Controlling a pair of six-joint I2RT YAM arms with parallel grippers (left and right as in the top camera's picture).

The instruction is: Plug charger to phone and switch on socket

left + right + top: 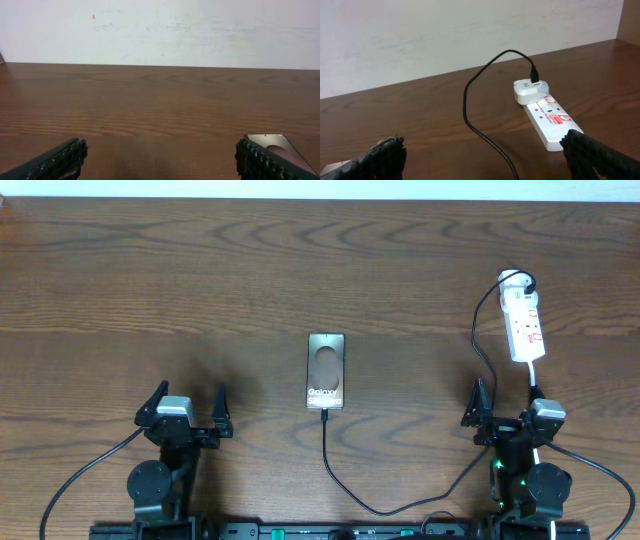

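The phone (326,370) lies flat mid-table, bronze face up, with its "Galaxy" lettering near the front end. The charger's black cable (335,475) runs from a white adapter on the far end of the socket (523,325), loops down near the table's front edge, and its plug tip (325,416) meets the phone's near edge. My left gripper (188,404) is open, left of the phone and apart from it; the left wrist view shows the phone (277,144) beyond my right fingertip. My right gripper (505,406) stands open just short of the socket (547,117), with the cable (470,105) crossing between its fingers.
The socket's thick white cord (535,380) runs back toward my right arm. A pale wall (160,30) rises behind the wooden table (200,280). Both arm bases and their black cables sit along the front edge.
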